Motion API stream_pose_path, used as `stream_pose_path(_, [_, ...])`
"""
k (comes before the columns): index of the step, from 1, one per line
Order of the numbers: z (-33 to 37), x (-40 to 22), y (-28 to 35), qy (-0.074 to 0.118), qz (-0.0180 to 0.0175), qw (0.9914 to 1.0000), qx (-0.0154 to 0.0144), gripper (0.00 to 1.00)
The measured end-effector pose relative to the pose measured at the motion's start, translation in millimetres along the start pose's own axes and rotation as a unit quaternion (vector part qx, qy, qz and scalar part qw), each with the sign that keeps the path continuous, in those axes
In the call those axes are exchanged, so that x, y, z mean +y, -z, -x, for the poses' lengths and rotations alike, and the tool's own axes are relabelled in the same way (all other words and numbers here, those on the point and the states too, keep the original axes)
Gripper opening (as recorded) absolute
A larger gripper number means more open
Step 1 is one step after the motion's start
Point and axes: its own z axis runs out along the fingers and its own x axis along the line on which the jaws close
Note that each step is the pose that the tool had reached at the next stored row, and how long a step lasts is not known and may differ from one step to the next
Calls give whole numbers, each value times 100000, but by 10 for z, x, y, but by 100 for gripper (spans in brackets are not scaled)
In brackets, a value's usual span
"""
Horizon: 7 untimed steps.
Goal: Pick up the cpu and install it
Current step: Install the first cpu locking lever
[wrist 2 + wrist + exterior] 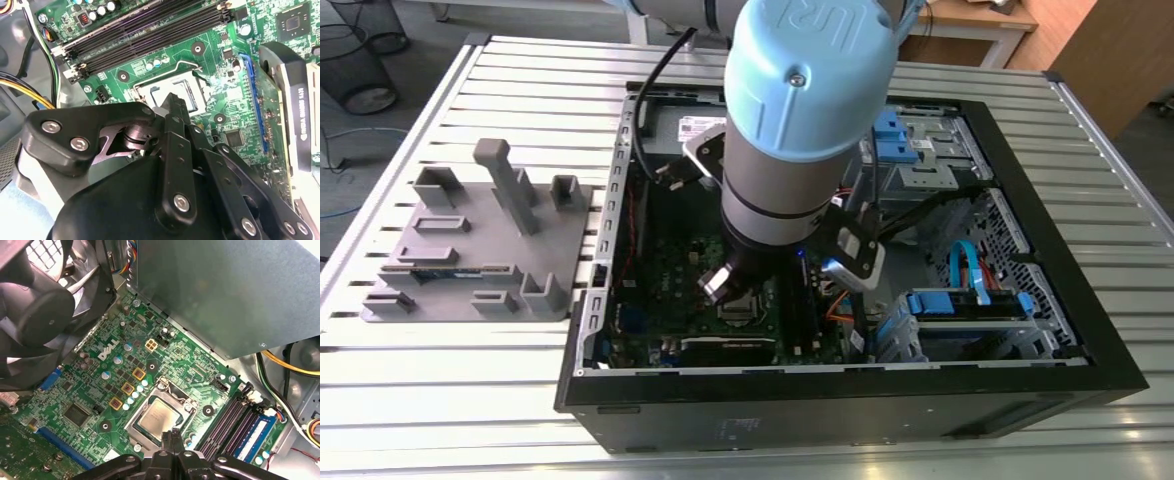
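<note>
Cpu [159, 416] seated in motherboard socket [167, 390], claw [171, 436] closed, empty, just above its edge

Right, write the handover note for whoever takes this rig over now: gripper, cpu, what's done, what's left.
Gripper: shut, holding nothing, fingertips together just above the socket inside the open computer case.
Cpu: lies flat in the motherboard socket, silver top up, inside the metal socket frame; it looks seated.
Done: the cpu is picked and placed.
Left: the socket's retention lever looks not yet latched; check that and the seating.
Grey fixture plate sits beside the case on the exterior view's left.
</note>
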Motion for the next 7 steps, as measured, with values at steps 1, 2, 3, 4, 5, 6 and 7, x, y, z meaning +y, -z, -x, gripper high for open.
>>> stream_pose_path(1, [1,0,1,2,5,100000,-7,11])
stream_pose_path(2, [0,0,1,0,7,100000,-12,11])
stream_pose_path(3, [1,0,1,1,8,100000,-15,11])
stream_pose_path(4, [1,1,6,-1,1,100000,-1,11])
stream_pose_path(5, [1,1,9,-3,3,100000,-4,11])
stream_pose_path(6, [1,1,9,-2,1,100000,-2,11])
stream_pose_path(7, [1,2,10,0,3,100000,-2,11])
